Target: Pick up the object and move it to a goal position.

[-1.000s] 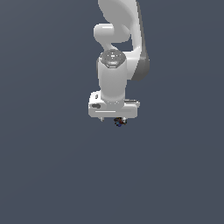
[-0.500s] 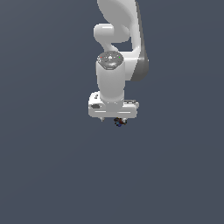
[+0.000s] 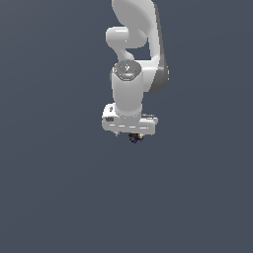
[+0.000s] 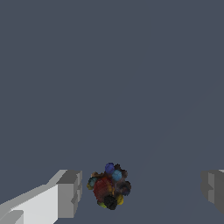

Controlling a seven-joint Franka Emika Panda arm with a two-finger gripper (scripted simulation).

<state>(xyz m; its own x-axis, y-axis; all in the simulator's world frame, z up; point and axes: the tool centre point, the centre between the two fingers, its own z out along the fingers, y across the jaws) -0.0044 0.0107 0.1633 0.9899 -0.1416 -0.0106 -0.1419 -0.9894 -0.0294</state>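
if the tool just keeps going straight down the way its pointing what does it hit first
Probably the small speckled lump, which lies between the open fingers of the tool. Whether it touches either finger is unclear; beyond it there is only plain grey ground.

Even, flat simulator light, sharp and glare-free; soft shading on the white arm (image 3: 133, 59) only

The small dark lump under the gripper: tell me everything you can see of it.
The lump is a tiny, irregular cluster of rounded knobs, mostly dark, with red at its middle and blue, teal and yellow specks. Its material cannot be told. In the wrist view it sits between the two gray fingers, nearer one, with a gap on each side, so neither touches it. In the exterior view it shows just below the white gripper, far smaller than it. Whether it rests on the ground cannot be told.
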